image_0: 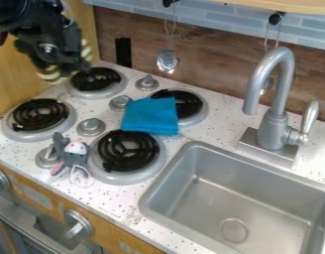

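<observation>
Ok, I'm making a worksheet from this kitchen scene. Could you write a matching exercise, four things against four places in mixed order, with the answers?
Things
1. Blue cloth
2. Gray plush toy
3. Faucet
4. Gripper

Places
A. Behind the sink
B. In the upper left, nearest the left rear burner
C. Partly over the right rear burner
D. Beside the right front burner, near the counter's front edge

Right pairs: 1-C, 2-D, 3-A, 4-B
</observation>
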`<control>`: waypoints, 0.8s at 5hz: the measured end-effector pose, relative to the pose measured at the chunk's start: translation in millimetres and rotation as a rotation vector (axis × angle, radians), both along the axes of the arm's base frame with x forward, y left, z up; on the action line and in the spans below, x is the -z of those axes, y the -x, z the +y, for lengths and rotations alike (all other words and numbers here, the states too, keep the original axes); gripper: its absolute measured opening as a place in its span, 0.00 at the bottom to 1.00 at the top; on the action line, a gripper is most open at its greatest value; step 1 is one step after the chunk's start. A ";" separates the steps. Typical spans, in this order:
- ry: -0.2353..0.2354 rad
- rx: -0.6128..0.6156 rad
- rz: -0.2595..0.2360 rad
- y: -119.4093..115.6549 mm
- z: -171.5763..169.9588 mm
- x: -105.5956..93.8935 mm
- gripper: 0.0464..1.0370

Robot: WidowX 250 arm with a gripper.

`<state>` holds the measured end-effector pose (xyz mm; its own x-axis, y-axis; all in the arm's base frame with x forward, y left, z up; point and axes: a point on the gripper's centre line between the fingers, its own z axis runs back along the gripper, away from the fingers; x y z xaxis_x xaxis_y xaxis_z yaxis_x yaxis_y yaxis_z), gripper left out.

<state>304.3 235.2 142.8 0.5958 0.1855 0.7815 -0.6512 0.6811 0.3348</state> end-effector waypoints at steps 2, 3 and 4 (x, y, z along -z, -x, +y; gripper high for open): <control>-0.037 -0.153 0.129 16.1 48.1 38.2 0.49; -0.057 -0.138 0.163 19.1 51.9 43.4 0.49; -0.049 -0.170 0.238 24.7 56.4 67.2 0.49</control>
<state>279.6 291.6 75.6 0.7272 0.2639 0.6337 -0.6536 0.5483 0.5217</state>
